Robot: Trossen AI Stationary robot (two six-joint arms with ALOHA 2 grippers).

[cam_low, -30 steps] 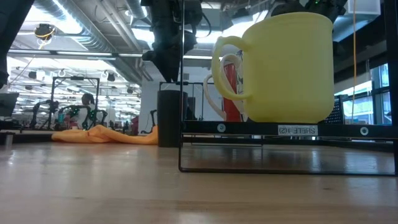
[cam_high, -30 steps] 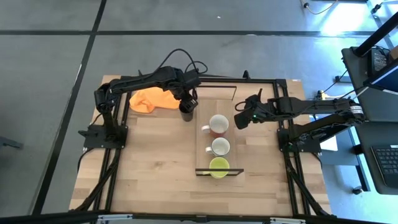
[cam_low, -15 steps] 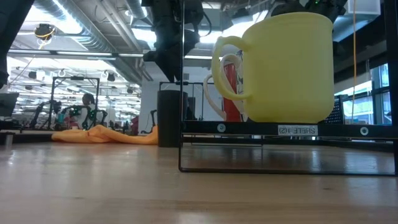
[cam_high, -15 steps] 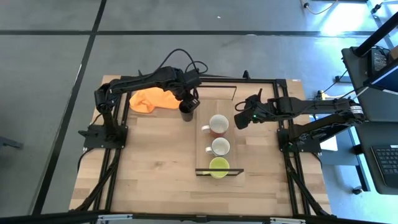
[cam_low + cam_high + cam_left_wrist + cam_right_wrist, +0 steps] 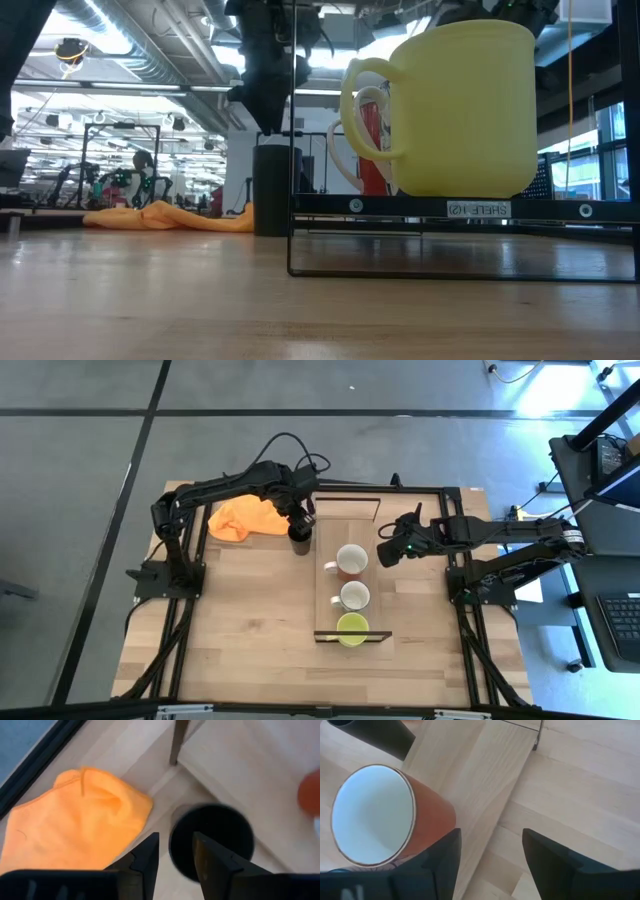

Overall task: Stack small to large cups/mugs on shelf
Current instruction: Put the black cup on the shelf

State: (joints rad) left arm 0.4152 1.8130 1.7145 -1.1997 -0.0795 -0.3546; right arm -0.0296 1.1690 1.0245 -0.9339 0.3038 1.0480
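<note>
While upright, black cup [image 5: 299, 541] hollow

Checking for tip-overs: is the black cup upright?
Upright: the black cylindrical cup stands on the wooden tabletop, mouth facing up.

On my pale wood table [image 5: 250, 630], with its plank grain, the shelf [image 5: 345, 565] is the same light wood with thin dark ends. It carries a yellow-green mug [image 5: 351, 627] at six o'clock, a white mug [image 5: 354, 596] in the middle and a mug [image 5: 350, 560] white inside, reddish-brown outside, towards twelve. A plain black cup [image 5: 299, 537] stands at eleven o'clock, with an orange cloth [image 5: 243, 519] at ten o'clock, and my arms are dark.
</note>
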